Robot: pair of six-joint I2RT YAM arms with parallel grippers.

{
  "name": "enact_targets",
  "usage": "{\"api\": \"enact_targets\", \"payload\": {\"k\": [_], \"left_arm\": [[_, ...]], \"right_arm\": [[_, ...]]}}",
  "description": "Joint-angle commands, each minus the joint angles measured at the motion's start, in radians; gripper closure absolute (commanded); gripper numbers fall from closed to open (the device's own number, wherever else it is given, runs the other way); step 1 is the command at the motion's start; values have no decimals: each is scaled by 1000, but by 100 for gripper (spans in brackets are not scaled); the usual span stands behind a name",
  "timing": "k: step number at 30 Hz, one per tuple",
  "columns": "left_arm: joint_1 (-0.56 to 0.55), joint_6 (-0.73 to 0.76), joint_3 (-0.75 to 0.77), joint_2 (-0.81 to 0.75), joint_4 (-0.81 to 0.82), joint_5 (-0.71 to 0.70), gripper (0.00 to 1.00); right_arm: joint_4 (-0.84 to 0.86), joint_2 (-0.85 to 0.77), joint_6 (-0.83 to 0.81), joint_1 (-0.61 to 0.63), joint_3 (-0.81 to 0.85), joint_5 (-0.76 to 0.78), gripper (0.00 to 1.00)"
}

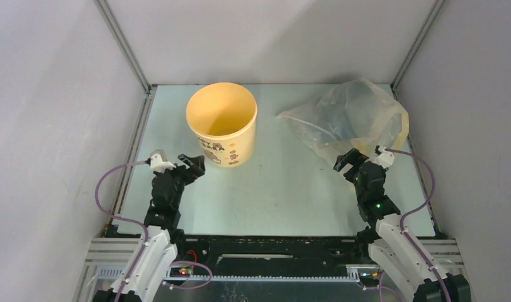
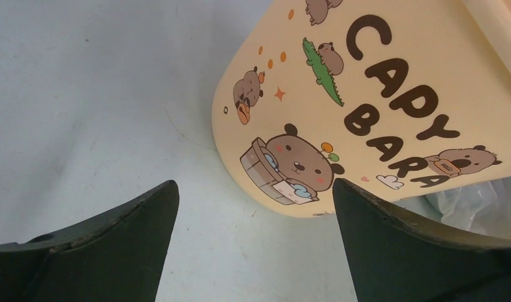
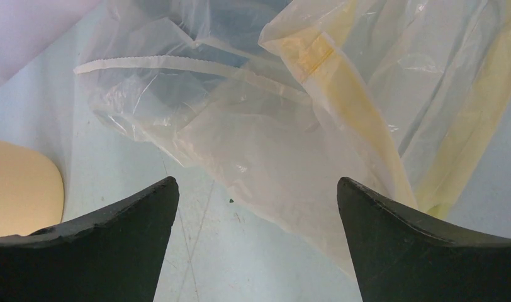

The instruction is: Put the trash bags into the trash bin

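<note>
The trash bin is a yellow-orange bucket with cartoon pictures, standing upright at the back left of the table; nothing shows inside it. A bluish film, perhaps the trash bags, shows dimly through a larger pale yellowish see-through bag at the back right. In the right wrist view this bluish film lies inside the pale bag. My left gripper is open and empty just left of the bin's base. My right gripper is open and empty at the pale bag's near edge.
Grey walls and metal rails enclose the pale green table on three sides. The bin's edge shows at the left of the right wrist view. A bit of the pale bag shows past the bin in the left wrist view.
</note>
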Motion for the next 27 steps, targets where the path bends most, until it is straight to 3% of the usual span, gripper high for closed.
{"api": "enact_targets", "payload": {"k": [1,13,19,27], "left_arm": [[-1,-20,6,8,39,17,0],[-1,16,14,90,114,181,0],[-12,-8,34,214,191,197,0],[-129,45,103,381,252,177,1]], "right_arm": [[4,-23,-9,6,39,25,1],[-1,-28,-9,5,38,32,1],[-3,-30,-10,7,38,35,1],[-5,-34,-20,8,38,46,1]]}}
